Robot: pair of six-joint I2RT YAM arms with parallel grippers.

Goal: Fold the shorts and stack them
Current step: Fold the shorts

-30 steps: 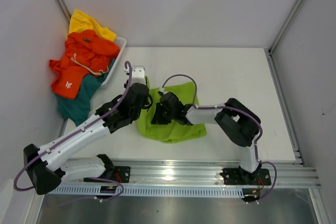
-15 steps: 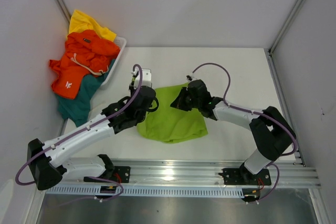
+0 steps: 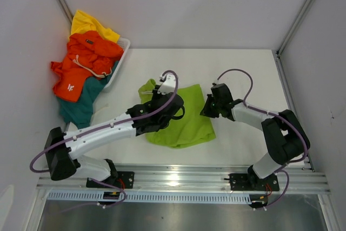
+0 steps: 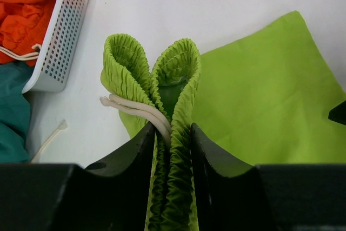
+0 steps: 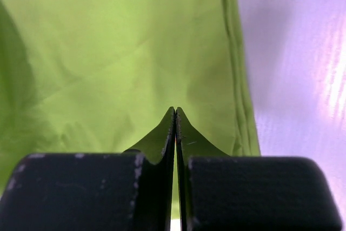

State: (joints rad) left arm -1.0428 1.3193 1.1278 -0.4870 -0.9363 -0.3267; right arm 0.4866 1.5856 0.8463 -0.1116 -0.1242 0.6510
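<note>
While left fingers (image 4: 135, 158) pinch the lime green shorts (image 4: 259, 112) at the waistband (image 4: 178, 63) for folding, we hold right fingers (image 5: 97, 187) pressed together over the hem (image 5: 238, 79)

So the left arm (image 3: 97, 133) and right arm (image 3: 250, 114) match: white tube links, chunky black joints, a purple cable (image 3: 233, 70) looping off each, black bases (image 3: 251, 180) at 6 o'clock, matte black wedge fingers (image 4: 135, 158).
</note>
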